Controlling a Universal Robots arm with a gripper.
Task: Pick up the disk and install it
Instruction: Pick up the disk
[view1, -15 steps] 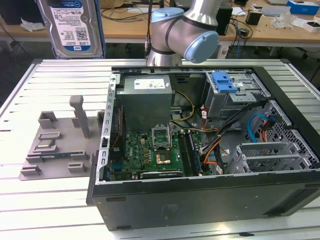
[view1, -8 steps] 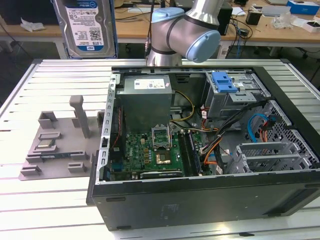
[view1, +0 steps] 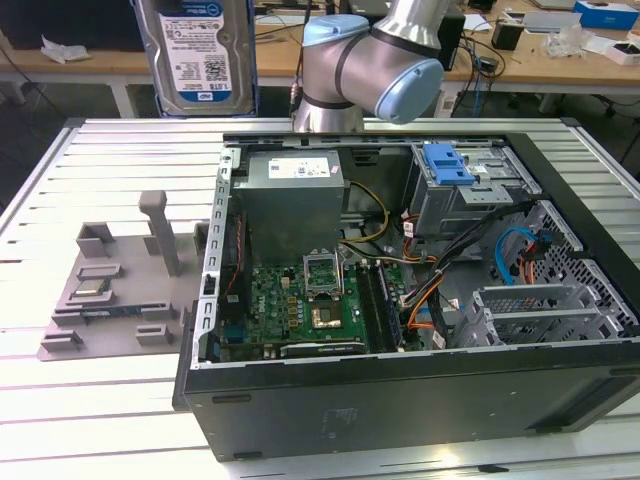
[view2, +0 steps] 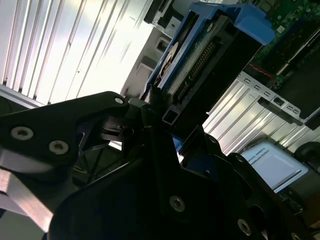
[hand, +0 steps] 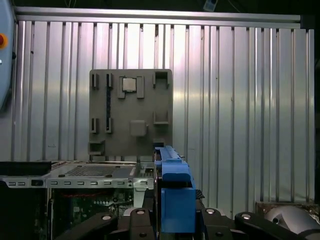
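Disk (view1: 195, 55) stands on edge, clamped in the gripper (view2: 162, 107), raised above the ribbed tabletop (view1: 60, 170) near the open computer case (view1: 400, 400).

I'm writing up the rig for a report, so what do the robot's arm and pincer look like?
The arm is built of rounded silver-grey metal segments, with smooth light-blue caps on the joints. The pincer is matte black in both wrist views, made of flat linkage bars and angular blocks fastened with small round silver screws.
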